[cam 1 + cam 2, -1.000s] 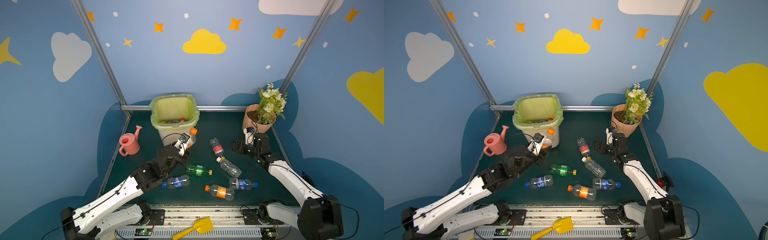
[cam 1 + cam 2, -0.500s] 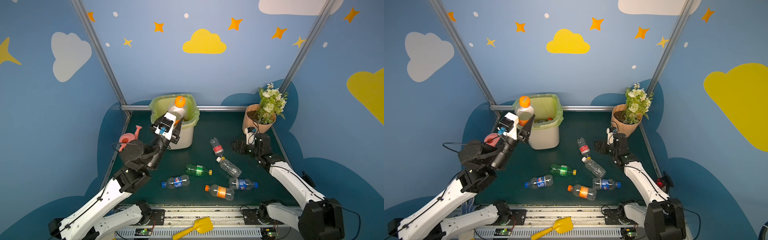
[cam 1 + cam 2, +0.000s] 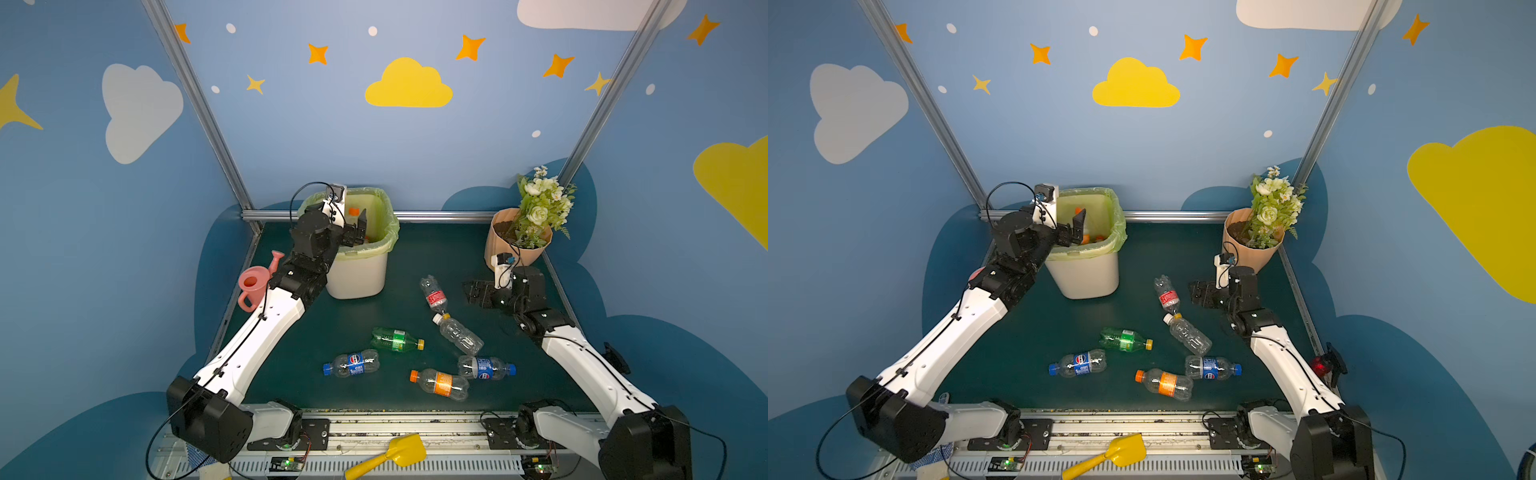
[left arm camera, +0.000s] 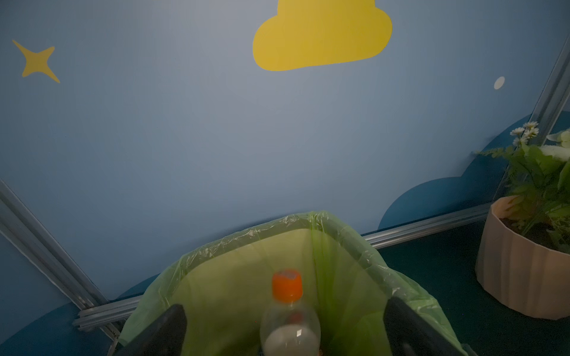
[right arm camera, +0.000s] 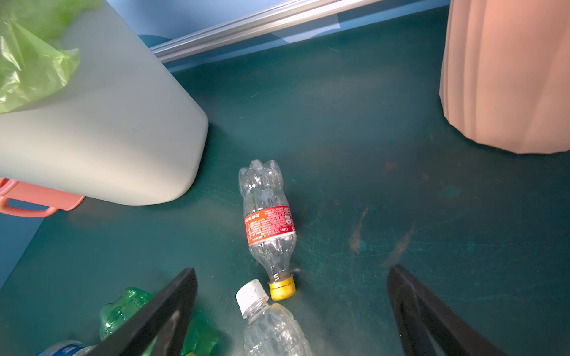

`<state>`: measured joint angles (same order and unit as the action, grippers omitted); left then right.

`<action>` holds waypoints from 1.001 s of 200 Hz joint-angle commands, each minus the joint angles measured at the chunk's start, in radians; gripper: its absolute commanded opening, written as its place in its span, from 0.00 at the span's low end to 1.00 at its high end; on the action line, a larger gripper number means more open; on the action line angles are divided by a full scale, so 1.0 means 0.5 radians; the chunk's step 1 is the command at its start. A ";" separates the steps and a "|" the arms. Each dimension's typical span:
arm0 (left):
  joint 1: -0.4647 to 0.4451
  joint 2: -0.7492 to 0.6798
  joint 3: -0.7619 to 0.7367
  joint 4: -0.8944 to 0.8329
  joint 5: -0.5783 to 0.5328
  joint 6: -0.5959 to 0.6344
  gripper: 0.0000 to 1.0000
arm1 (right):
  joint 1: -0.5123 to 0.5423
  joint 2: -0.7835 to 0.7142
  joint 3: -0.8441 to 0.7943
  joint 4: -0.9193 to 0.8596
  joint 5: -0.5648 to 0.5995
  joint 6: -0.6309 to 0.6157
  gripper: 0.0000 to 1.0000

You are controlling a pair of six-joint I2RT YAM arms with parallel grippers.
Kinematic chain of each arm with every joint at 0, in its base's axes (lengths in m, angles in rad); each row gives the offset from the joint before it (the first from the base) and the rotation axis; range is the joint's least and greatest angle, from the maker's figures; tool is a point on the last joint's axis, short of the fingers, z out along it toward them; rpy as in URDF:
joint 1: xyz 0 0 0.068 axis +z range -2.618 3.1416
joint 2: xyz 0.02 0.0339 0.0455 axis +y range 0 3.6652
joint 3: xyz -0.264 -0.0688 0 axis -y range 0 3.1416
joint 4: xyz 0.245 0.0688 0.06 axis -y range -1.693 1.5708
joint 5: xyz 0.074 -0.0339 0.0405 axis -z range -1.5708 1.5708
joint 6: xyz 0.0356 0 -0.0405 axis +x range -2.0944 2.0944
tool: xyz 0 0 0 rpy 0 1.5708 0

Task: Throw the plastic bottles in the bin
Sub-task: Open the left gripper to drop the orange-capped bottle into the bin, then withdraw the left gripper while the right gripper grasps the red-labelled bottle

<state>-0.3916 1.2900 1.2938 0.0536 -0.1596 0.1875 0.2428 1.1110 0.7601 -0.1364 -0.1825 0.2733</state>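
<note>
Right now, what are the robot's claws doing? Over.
Left gripper open above green-lined white bin; orange-capped clear bottle loose inside. Right gripper open, empty. Nothing blocking.

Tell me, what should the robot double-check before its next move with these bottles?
1. The left pincer is open and clear of the orange-capped bottle: ok.
2. That bottle is inside the rim of the bin: ok.
3. The right pincer is open and empty: ok.
4. The red-labelled bottle lies in front of the right pincer: ok.
5. Its cap is free of the white-capped bottle: cannot tell, they look almost touching.
6. The mat is cleared of bottles: not ok, six lie there.
</note>
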 commanded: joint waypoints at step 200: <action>-0.010 -2.199 -1.236 -0.809 -0.558 -0.655 1.00 | 0.401 1.438 1.126 -0.958 -0.104 -0.525 0.92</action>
<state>-0.3946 0.2447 0.7383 -0.1787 -0.3309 -0.0841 0.4236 1.7855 1.2648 -0.5064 -0.2497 0.0544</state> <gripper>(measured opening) 0.998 0.928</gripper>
